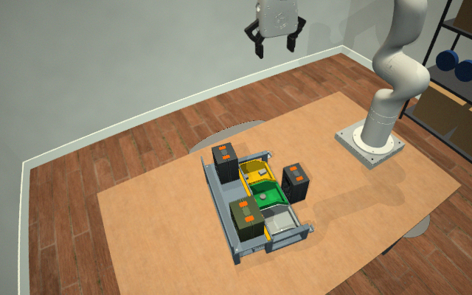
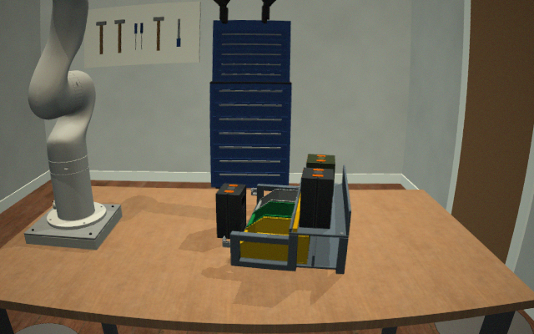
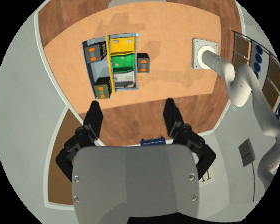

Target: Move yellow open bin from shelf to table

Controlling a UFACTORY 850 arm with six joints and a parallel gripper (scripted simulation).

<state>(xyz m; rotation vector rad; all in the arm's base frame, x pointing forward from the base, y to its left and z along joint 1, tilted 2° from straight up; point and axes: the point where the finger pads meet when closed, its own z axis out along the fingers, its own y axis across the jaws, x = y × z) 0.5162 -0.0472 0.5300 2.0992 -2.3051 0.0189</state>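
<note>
- Top view: brown wooden table top (image 1: 151, 221) (image 2: 171, 275) (image 3: 181, 60), bearing the shelf and the arm's base.
- Pale grey six-joint arm (image 1: 402, 70) (image 2: 71, 167) (image 3: 239, 85), standing on a square plate.
- Blue-grey metal shelf (image 1: 220, 206) (image 2: 293, 250) (image 3: 89, 75), holding three bins in a row.
- Black two-fingered gripper (image 1: 275, 54) (image 2: 244, 20) (image 3: 132, 106), high above the table; fingers spread wide, nothing between them.
- Yellow open bin (image 1: 256, 167) (image 2: 269, 225) (image 3: 122, 45), in the shelf's end place, beside the green bin (image 1: 274, 199) (image 2: 277, 207) (image 3: 122, 61); grey parts inside.

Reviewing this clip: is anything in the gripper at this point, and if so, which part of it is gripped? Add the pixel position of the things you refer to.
Nothing is held: the gripper (image 1: 275, 51) (image 2: 244, 18) (image 3: 132, 106) is open in the air, with nothing between its fingers.
</note>
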